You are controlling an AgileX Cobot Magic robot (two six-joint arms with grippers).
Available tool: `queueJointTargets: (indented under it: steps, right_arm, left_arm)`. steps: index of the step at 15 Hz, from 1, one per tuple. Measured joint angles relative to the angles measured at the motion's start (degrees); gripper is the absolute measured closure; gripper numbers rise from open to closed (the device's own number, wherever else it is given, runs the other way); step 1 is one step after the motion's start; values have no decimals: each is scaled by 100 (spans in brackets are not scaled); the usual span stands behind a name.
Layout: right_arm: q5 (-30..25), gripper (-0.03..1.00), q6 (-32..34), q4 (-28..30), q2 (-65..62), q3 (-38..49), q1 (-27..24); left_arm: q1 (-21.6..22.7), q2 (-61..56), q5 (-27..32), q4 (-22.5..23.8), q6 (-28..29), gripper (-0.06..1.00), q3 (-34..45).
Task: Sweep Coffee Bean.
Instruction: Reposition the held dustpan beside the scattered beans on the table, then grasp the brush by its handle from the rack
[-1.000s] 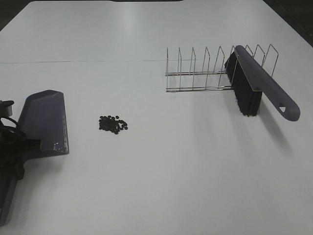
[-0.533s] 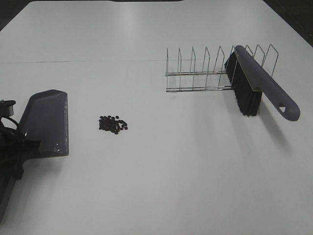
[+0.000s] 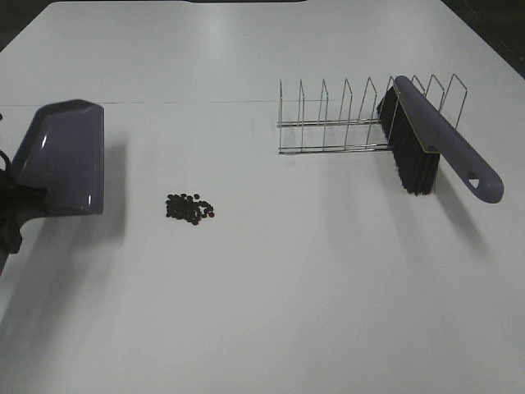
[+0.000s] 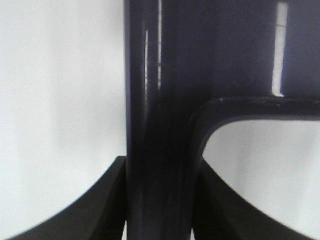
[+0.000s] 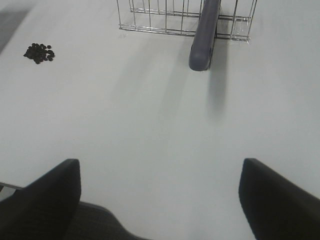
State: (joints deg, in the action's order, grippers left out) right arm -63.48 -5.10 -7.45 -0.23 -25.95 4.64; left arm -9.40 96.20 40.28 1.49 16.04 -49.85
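Observation:
The coffee beans (image 3: 189, 208) lie in a small dark cluster on the white table, left of centre; they also show in the right wrist view (image 5: 39, 52). My left gripper (image 3: 8, 215) at the far left edge is shut on the handle of a purple dustpan (image 3: 61, 160), which hangs above the table to the left of the beans. In the left wrist view the handle (image 4: 160, 100) runs between my gripper (image 4: 160, 200). My right gripper (image 5: 160, 200) is open and empty, over bare table. A purple brush (image 3: 435, 144) with black bristles leans in a wire rack (image 3: 328, 123).
The wire rack (image 5: 150, 15) stands at the back right with the brush handle (image 5: 205, 35) sticking out toward the front. A thin seam line crosses the table (image 3: 287, 287) behind the rack. The table's dark far corners show at the back.
The dustpan has risen off the table and moved away from the front, toward the back left, carried by my left gripper. Beans, brush and rack have not moved.

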Motion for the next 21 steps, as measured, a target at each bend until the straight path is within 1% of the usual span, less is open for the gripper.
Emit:
queueJointTargets:
  steps: [2, 4, 9, 12, 13, 15, 17, 19, 21]
  right_arm:
    - [0, 21, 0, -6, 0, 0, 0]
    - [0, 21, 0, -11, 0, 0, 0]
    - [0, 21, 0, -17, 0, 0, 0]
    - [17, 22, 0, 0, 0, -52, 0]
    - [109, 23, 0, 23, 63, -172, 0]
    - [229, 24, 17, 23, 504, -384, 0]
    - [269, 25, 63, 23, 1455, -613, 0]
    - [269, 25, 80, 23, 2292, -911, 0]
    - [269, 25, 103, 17, 2979, -1197, 0]
  left_arm:
    - [0, -344, 155, 0, 0, 62, -40]
    - [0, -401, 258, 6, 0, 62, -40]
    - [0, -401, 292, 6, 0, 62, -40]
    - [0, -401, 367, 23, -201, 62, -40]
    - [0, -401, 401, 23, -281, 62, -40]
    - [0, -401, 418, 29, -510, 62, -40]
    - [0, -401, 418, 34, -940, 62, -40]
    - [0, -401, 487, 57, -1209, 62, -40]
    - [0, -401, 573, 189, -1427, 62, -40]
